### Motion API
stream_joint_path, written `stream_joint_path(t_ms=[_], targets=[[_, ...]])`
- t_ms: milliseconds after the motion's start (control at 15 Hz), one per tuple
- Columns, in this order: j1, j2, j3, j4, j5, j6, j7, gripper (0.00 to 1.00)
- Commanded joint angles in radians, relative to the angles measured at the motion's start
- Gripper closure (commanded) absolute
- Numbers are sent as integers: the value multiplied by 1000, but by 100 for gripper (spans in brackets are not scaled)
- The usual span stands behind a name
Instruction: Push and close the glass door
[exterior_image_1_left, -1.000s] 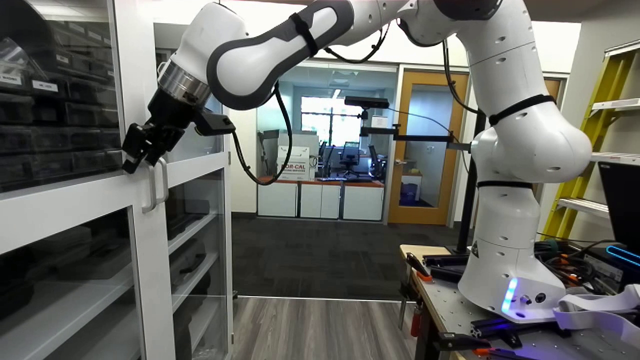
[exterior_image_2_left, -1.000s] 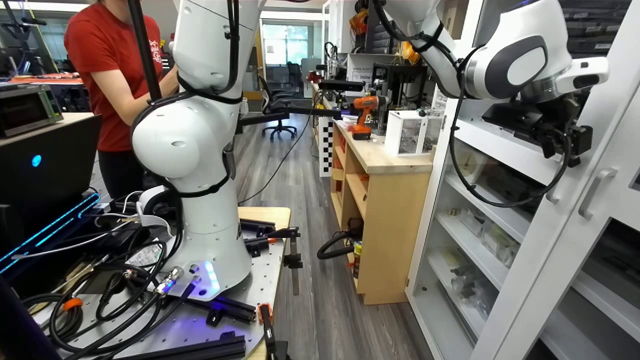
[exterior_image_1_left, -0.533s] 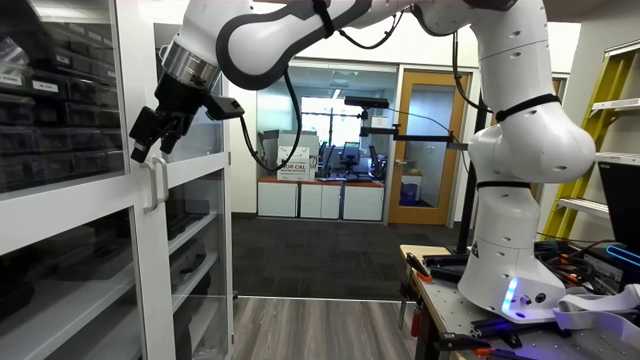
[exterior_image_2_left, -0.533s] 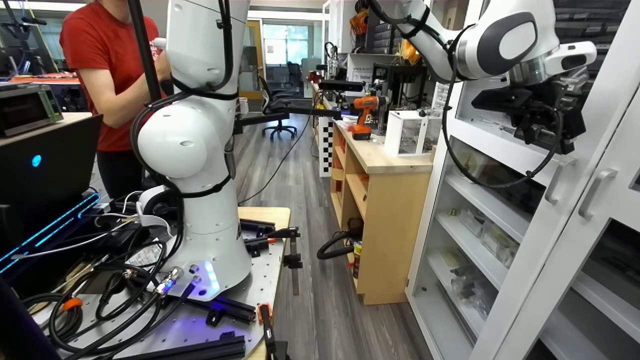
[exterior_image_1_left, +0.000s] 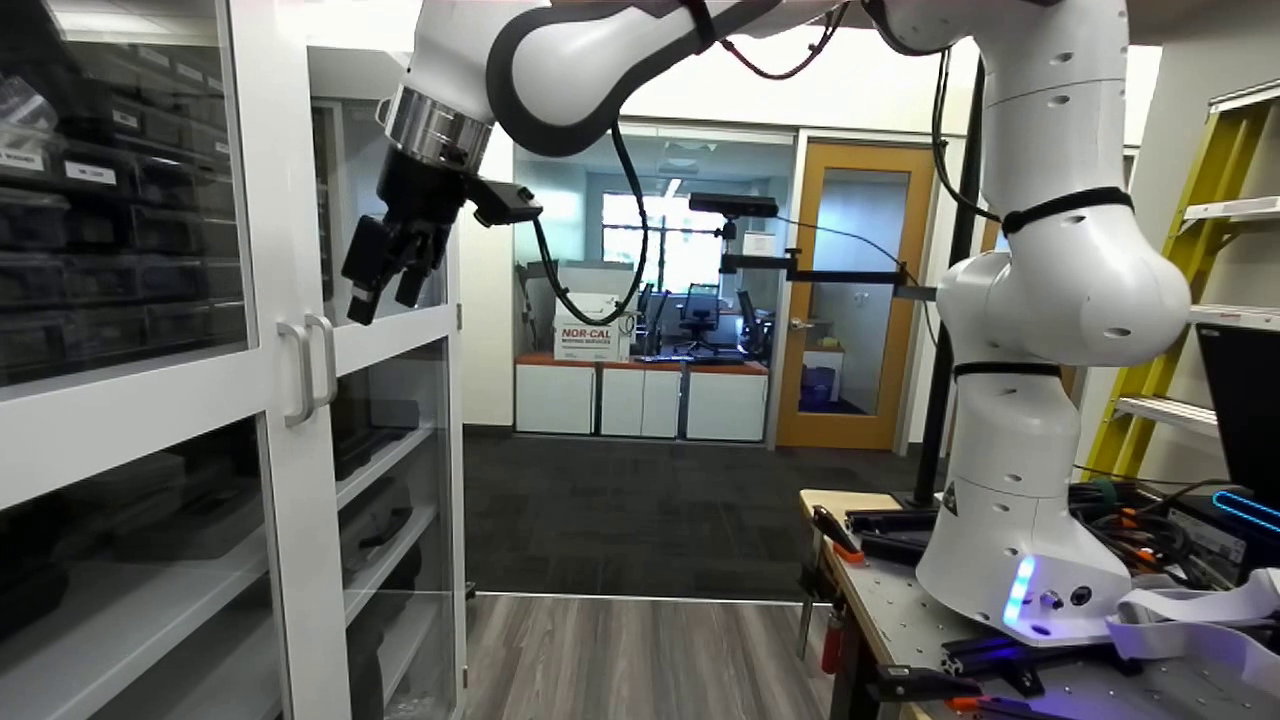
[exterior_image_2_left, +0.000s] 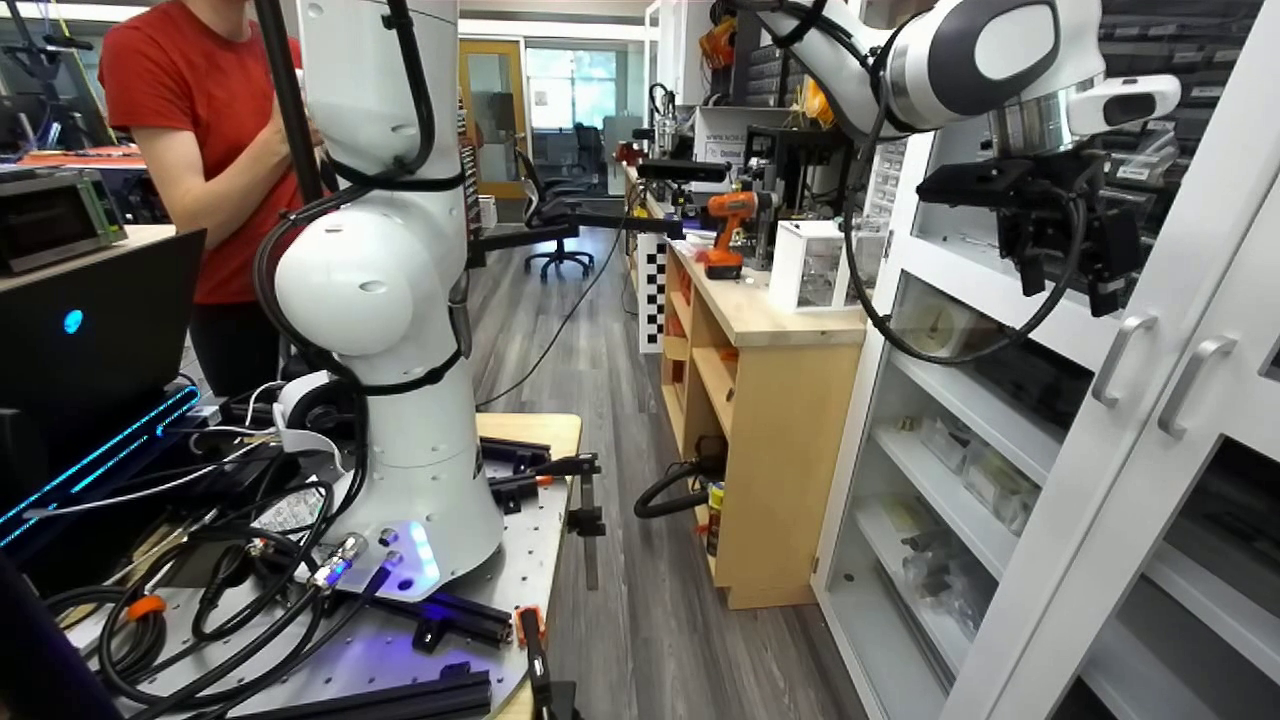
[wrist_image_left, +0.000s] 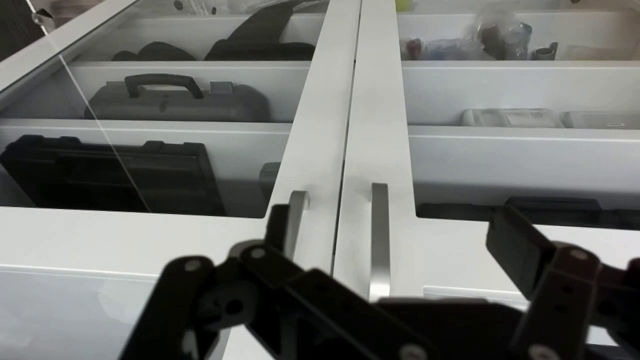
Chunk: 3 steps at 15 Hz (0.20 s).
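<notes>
The glass door (exterior_image_1_left: 130, 410) has a white frame and clear panes. It shows in both exterior views (exterior_image_2_left: 1000, 310) and in the wrist view (wrist_image_left: 374, 100). It stands in line with a matching second door, with only a thin seam between them. Its handle (wrist_image_left: 380, 235) appears between my fingers in the wrist view, farther off. My gripper (exterior_image_1_left: 385, 298) is open and empty, with its fingers (wrist_image_left: 400, 240) spread wide. In an exterior view the gripper (exterior_image_2_left: 1070, 288) hangs above handle height, in front of the door. It appears apart from the door.
The second cabinet door (exterior_image_1_left: 395, 335) has its own handle (exterior_image_2_left: 1195, 388). A wooden workbench (exterior_image_2_left: 790, 330) with an orange drill (exterior_image_2_left: 730, 232) adjoins the cabinet. The robot's table (exterior_image_2_left: 540, 430) holds cables and clamps. A person in a red shirt (exterior_image_2_left: 200, 90) stands behind the arm.
My gripper has drawn back from the door's frame edge, away from the cabinet and slightly up at first. The doors and handles have not visibly moved.
</notes>
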Motion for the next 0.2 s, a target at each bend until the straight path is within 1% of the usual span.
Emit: stream_joint_path(t_ms=[0, 133], targets=[[-11, -11, 10, -10, 1, -3, 0, 0], [-11, -22, 11, -23, 1, -3, 2, 0]])
